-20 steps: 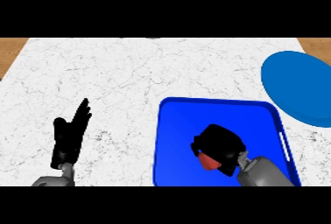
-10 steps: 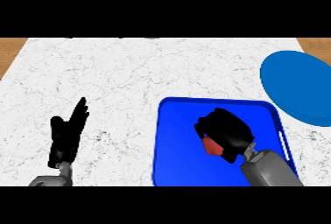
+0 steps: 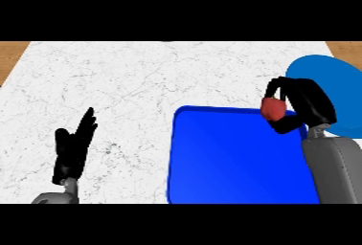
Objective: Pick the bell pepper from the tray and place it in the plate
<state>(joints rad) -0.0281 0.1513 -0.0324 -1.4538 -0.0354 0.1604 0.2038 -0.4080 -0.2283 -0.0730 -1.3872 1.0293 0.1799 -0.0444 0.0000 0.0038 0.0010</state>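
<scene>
Single head view, aimed steeply downward from above the near edge of the white marbled counter. Set close: forearms entered from the lower frame edge, blue tray lower right, wood strips at upper corners.

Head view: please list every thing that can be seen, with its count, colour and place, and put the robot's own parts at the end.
bell pepper: one, red, held in the right hand above the tray's far right corner
tray: one, blue, lower middle-right of the counter
plate: one, blue, right edge, beyond the tray
counter: one, white marble
left hand: one, black, lower left, open and resting
right hand: one, black, fingers curled round the bell pepper
</scene>
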